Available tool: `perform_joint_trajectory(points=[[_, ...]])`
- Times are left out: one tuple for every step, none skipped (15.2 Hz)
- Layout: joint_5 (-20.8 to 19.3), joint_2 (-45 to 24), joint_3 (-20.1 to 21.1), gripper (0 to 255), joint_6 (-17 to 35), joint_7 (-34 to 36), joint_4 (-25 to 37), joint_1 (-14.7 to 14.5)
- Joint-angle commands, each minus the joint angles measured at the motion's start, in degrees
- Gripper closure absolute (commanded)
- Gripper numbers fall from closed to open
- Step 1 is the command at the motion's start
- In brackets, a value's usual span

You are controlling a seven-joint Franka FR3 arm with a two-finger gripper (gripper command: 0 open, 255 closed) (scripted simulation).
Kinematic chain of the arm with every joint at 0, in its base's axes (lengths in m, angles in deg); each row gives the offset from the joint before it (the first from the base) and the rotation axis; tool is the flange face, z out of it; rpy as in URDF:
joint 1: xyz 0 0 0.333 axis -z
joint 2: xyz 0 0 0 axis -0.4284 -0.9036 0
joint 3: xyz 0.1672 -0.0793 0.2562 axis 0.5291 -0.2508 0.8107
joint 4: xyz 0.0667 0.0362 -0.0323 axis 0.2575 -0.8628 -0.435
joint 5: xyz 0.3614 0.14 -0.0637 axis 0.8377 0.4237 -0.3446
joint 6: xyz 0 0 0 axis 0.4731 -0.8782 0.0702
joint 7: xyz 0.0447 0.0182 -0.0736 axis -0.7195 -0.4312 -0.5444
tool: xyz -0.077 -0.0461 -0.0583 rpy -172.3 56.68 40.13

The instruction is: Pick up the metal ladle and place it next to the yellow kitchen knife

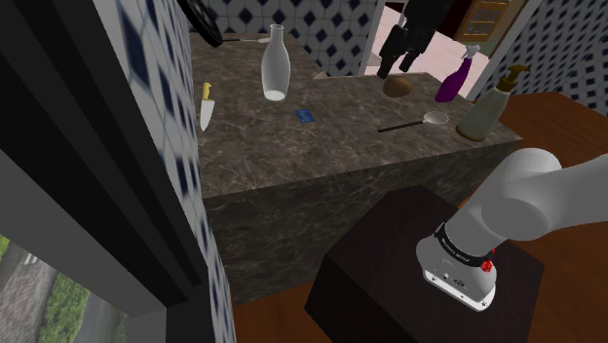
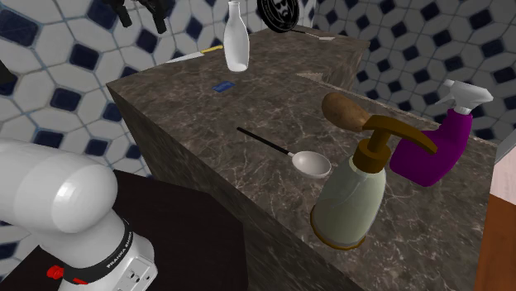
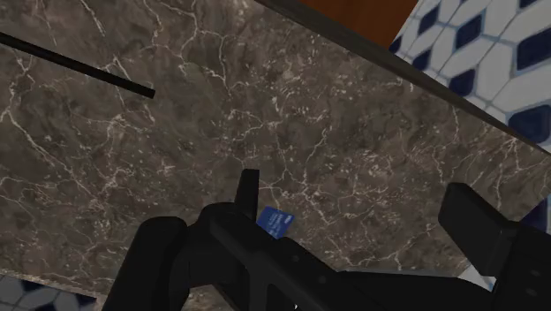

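Shoulder view: gripper (image 1: 397, 66) hangs high above counter (image 1: 292, 156), fingers apart, nothing held. Ladle (image 1: 414, 122) lies flat on counter near soap dispenser (image 1: 484, 107), untouched. Knife (image 1: 207, 107), yellow handle, well apart at view's left end of counter; clear bottle (image 1: 276, 63) stands between.
Second exterior view: ladle bowl just beside soap dispenser, dark handle pointing toward bottle; purple spray bottle (image 2: 434, 145) behind.
Wrist view: fingers wide, empty; small blue thing (image 3: 275, 221) on counter between them; ladle handle end ahead, apart from fingers.
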Motion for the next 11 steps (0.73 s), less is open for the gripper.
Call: perform_joint_trajectory(points=[[0.0,0.0,0.0,0,0.0,0.0,0.0,0.0],[-0.6,1.3,-1.5,0,0.3,-3.0,-1.8,-0.3],[-1.2,2.5,-3.0,0,0.6,-5.9,-3.4,-0.6],[-2.0,3.6,-4.5,0,0.9,-8.9,-5.0,-0.8],[-2.8,4.5,-6.2,0,1.1,-11.9,-6.4,-1.0],[-3.7,5.4,-7.8,0,1.4,-14.9,-7.7,-1.1],[-4.7,6.1,-9.5,0,1.7,-17.9,-8.9,-1.2],[-5.7,6.7,-11.3,0,2.0,-20.9,-10.0,-1.3],[-6.8,7.2,-13.1,0,2.3,-24.0,-10.9,-1.4],[-7.9,7.5,-14.9,0,2.6,-27.0,-11.8,-1.5],[-9.1,7.7,-16.8,0,3.0,-30.2,-12.5,-1.5]])
